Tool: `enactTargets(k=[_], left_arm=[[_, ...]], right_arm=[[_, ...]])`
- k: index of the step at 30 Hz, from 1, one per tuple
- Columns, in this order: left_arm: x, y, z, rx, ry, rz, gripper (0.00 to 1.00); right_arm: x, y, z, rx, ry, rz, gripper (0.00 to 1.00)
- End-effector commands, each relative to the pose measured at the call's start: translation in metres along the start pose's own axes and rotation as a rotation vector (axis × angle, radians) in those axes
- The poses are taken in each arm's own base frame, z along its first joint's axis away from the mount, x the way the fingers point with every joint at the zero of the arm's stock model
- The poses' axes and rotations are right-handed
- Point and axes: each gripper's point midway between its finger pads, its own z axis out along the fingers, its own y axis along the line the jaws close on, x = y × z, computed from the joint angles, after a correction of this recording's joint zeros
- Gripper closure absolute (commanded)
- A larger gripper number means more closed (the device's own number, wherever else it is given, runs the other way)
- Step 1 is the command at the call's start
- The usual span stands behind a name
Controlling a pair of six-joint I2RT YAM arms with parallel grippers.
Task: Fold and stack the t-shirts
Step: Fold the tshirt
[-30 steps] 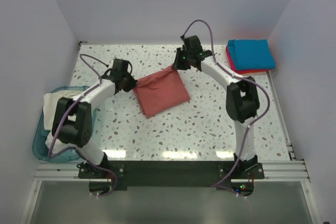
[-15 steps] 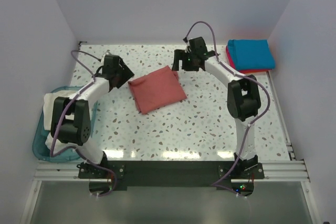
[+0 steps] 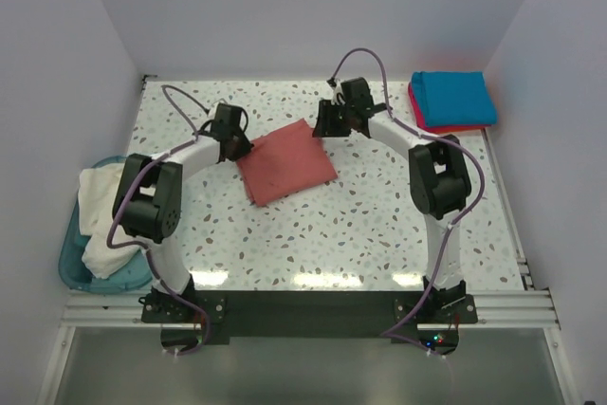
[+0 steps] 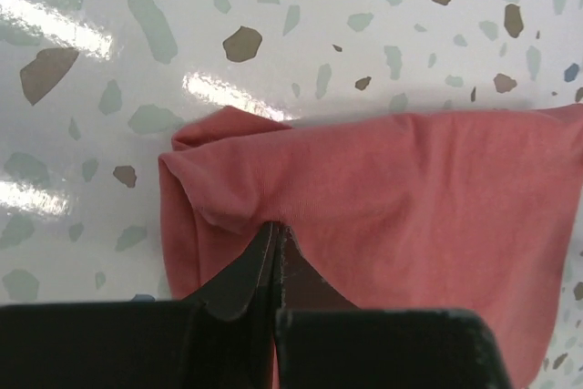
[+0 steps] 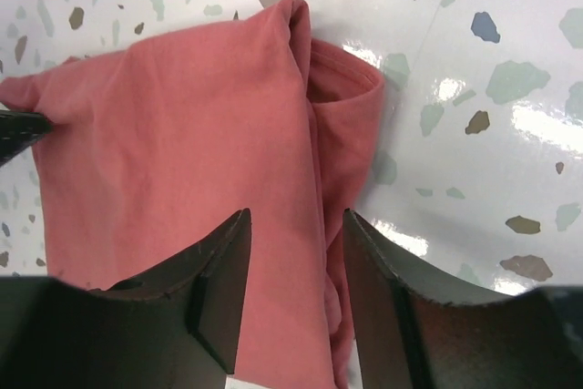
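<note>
A: Where's the brick-red t-shirt [image 3: 286, 166]?
B: Folded into a rough rectangle, flat on the terrazzo table [image 3: 379, 225]; mid-width, closer to the far edge than the near one, turned at a slant.
A: Left gripper [image 4: 276, 241]?
B: At the shirt's left corner; jaws clenched together with no gap; the tips sit in a small pucker of the cloth, and it looks pinched between them.
A: Right gripper [image 5: 293, 225]?
B: At the shirt's far right corner; jaws parted, released; the cloth lies below the gap and nothing is held; folded layers show along that edge in the right wrist view.
A: Other shirts?
B: Teal-blue t-shirt [image 3: 455, 97] folded at the far right corner of the table; it lies on top of the pinkish-red t-shirt [image 3: 415, 107], which shows only as a strip along the stack's left and near sides; both well apart from the grippers.
A: And the white one?
B: Cream-white t-shirt [image 3: 98, 211] is crumpled, draped in and over the light-blue bin [image 3: 68, 258] at the table's left edge, beside the left arm's base link; unfolded.
</note>
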Motion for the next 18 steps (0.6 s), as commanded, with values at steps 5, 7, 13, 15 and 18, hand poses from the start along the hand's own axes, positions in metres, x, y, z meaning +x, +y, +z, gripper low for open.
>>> enactTargets(k=[5,7,13,15,18], left_arm=[[-0.042,-0.009,0.028,-0.001,-0.077,0.011,1.0],[-0.044,-0.008,0.033,0.0,-0.075,0.005,1.0],[-0.044,-0.004,0.045,0.003,-0.063,-0.014,1.0],[-0.041,0.0,0.05,-0.003,-0.054,-0.016,1.0],[-0.039,0.005,0.054,-0.009,-0.042,-0.036,1.0]], right_arm=[[-0.036,0.051,0.01,-0.18,-0.115,0.04,0.55],[-0.035,0.058,0.027,-0.223,-0.094,0.071,0.58],[-0.04,0.061,0.072,-0.3,-0.093,0.226,0.63],[-0.039,0.057,0.083,-0.286,-0.096,0.273,0.65],[-0.032,0.038,0.099,-0.246,-0.101,0.348,0.66]])
